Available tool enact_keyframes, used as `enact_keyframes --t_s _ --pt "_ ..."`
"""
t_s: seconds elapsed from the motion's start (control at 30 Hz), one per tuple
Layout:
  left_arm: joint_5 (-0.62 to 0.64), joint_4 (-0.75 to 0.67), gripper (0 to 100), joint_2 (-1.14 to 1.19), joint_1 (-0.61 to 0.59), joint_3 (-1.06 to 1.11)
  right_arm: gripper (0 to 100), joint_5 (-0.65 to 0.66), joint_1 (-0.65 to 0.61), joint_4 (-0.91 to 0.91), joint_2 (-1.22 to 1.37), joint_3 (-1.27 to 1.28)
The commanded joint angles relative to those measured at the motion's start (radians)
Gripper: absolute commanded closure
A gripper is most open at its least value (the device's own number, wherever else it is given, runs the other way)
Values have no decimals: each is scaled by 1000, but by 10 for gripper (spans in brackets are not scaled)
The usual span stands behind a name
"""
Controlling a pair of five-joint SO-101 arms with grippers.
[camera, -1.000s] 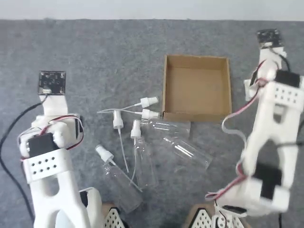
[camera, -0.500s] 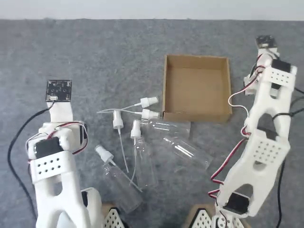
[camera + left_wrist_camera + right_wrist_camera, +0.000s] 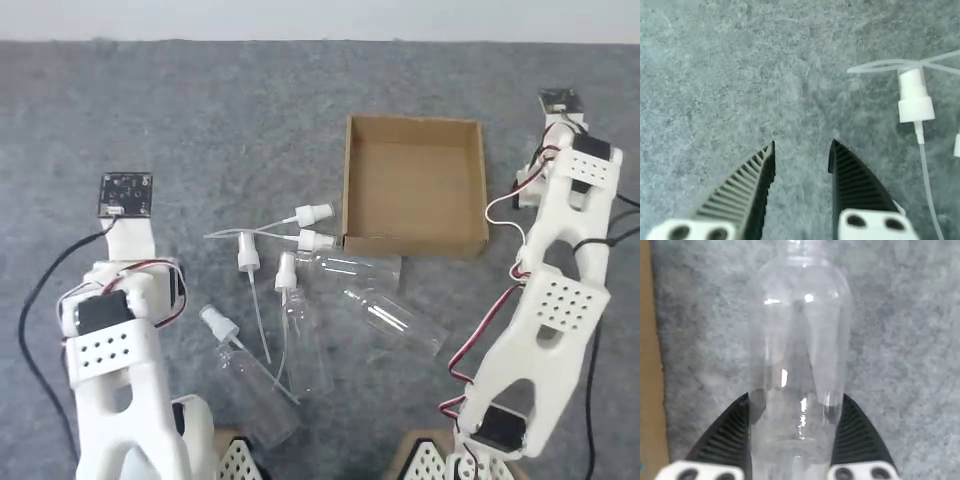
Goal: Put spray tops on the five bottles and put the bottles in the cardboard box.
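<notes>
Movement over the last second belongs mostly to the right arm (image 3: pixel 555 300). It was higher over nearly the same spot, then came down and now stands at 3 o'clock of the cardboard box (image 3: pixel 415 185). In the last half second it has hardly shifted. The left arm (image 3: pixel 110 350) edged a little toward the cluster of parts and has also settled.

The right end effector (image 3: pixel 795 400) is pinching a clear bottle (image 3: pixel 800 330) low on its body. The neck looks open, with no spray top on it, and the box wall runs along one edge of that view. The left end effector (image 3: pixel 802 145) is spread over bare desk, with a loose spray top (image 3: pixel 914 100) and its dip tube lying just beside it.

Four other bottles (image 3: pixel 305 345) lie at 7 o'clock of the box, unmoved, with five spray tops (image 3: pixel 315 213) scattered among them. The box has nothing in it.

My judgement is that the first bottle is just being gripped where it lies beside the box but is not ready to go in. It needs a top first, and the left end effector is placed to fetch one.
</notes>
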Motion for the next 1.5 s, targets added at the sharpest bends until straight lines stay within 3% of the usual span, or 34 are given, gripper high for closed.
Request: enact_keyframes --t_s 0.0,0.27,0.47,0.7,0.87,1.07,1.2,1.47 --pt "-5 -63 840 -5 -2 12 993 14 21 79 -130 -64" --pt "-5 -72 840 -5 -2 22 993 14 -73 321 -369 -64" --pt "-5 -72 840 -5 -2 24 993 5 -242 506 -553 -60" --pt "-5 -72 840 -5 -2 24 993 -91 -495 518 -845 170" --pt "-5 -72 840 -5 -6 21 993 -199 -812 357 -1032 482" --pt "-3 -72 837 -6 -138 -21 993 -359 -1093 58 -1040 755" --pt "31 -72 837 -5 -186 -54 993 -454 -1184 -62 -955 802" --pt "37 -74 837 -3 -287 -90 991 -598 -1241 -219 -746 799"
